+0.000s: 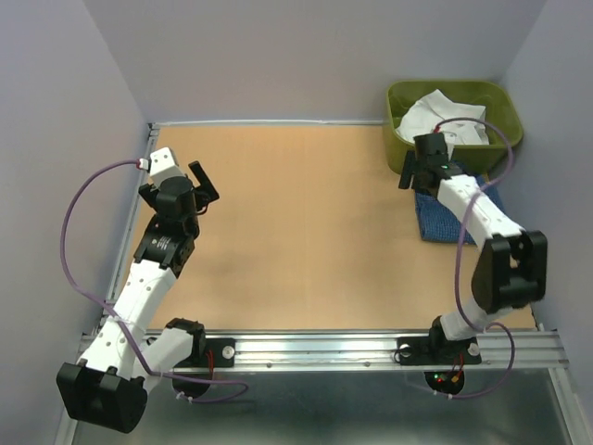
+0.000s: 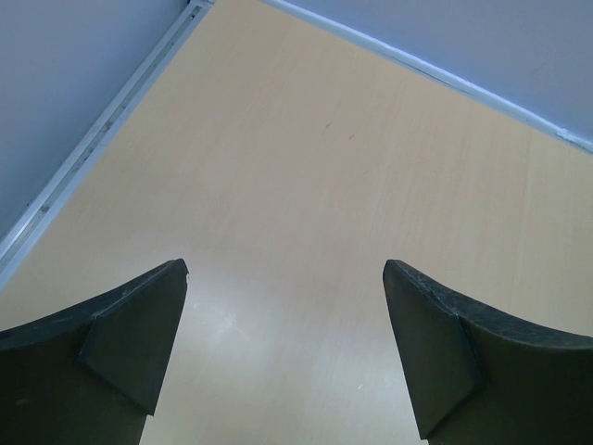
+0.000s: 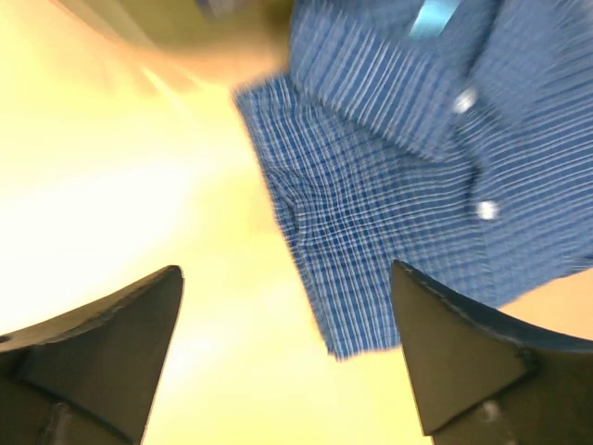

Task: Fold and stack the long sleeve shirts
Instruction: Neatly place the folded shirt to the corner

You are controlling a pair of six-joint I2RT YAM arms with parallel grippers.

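Blue shirt [image 3: 398,185] lies unheld below wide-open right gripper [image 3: 285,278].

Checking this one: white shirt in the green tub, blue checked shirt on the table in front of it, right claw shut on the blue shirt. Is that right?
Not quite. The right claw is open, its fingers wide apart and holding nothing. The blue checked shirt lies free on the table, as the right wrist view shows. The rest holds.

An olive-green plastic tub [image 1: 505,113] sits at the far right corner of the bare wooden table [image 1: 306,232].
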